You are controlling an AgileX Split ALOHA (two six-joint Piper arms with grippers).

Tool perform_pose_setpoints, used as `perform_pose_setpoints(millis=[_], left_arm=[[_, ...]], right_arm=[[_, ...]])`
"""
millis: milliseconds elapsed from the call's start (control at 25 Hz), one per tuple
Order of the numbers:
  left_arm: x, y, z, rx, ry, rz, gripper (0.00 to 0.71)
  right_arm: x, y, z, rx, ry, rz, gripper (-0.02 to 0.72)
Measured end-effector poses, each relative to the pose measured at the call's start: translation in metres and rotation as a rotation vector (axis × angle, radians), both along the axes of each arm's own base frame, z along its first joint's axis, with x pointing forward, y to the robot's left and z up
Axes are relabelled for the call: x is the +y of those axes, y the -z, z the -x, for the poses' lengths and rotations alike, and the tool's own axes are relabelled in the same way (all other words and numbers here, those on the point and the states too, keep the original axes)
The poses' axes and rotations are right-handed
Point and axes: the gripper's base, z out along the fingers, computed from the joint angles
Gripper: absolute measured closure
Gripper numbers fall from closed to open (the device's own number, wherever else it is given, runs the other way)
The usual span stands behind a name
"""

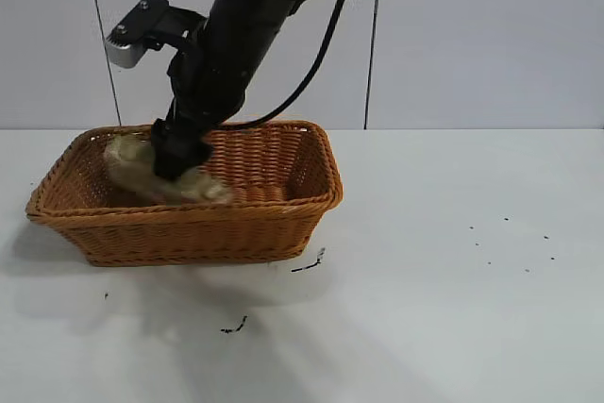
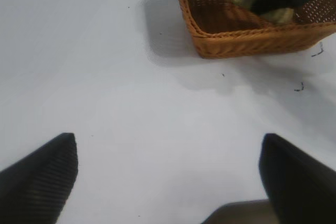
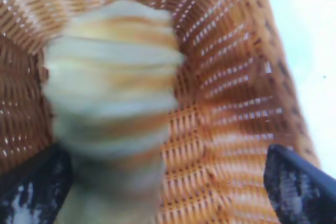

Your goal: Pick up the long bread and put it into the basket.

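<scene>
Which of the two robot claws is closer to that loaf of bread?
The right. The right gripper hangs in the basket directly over the long bread, fingers spread wide. The left gripper hovers over bare table, well away from the basket, also open.

A robotics test bench in a lab-like room is seen: a bare white table [image 1: 453, 233] is backed by plain grey wall panels [image 1: 472, 35] split by dark vertical seams. A black robot arm [image 1: 231, 44] trailing a cable [image 1: 316, 63] is reached down into a wicker basket [image 1: 283, 233], with small dark specks [image 1: 510, 238] scattered on the tabletop well off to the gripper's side.
</scene>
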Motion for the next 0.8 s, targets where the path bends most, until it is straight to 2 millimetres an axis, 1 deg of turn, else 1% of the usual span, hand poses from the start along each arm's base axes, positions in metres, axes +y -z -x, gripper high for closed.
perform_pose_setpoints(millis=[120, 240, 320, 440, 600, 680, 800], left_arm=[[0.0, 0.0, 0.0, 0.0, 0.0, 0.0, 0.018], [0.0, 0.0, 0.0, 0.0, 0.0, 0.0, 0.018], [0.0, 0.0, 0.0, 0.0, 0.0, 0.0, 0.018], [0.0, 0.0, 0.0, 0.0, 0.0, 0.0, 0.018], [0.0, 0.0, 0.0, 0.0, 0.0, 0.0, 0.018], [0.0, 0.0, 0.0, 0.0, 0.0, 0.0, 0.018], [0.0, 0.0, 0.0, 0.0, 0.0, 0.0, 0.018]], right_arm=[[-0.003, -0.019, 0.004, 0.077, 0.147, -0.097, 0.014], [-0.009, -0.038, 0.006, 0.178, 0.343, -0.216, 0.014], [-0.019, -0.045, 0.002, 0.226, 0.443, -0.262, 0.014], [-0.043, -0.048, -0.011, 0.267, 0.565, -0.299, 0.014], [-0.097, -0.047, -0.041, 0.259, 0.704, -0.292, 0.014], [-0.134, -0.045, -0.057, 0.24, 0.781, -0.27, 0.014], [-0.188, -0.043, -0.073, 0.235, 0.891, -0.242, 0.014]])
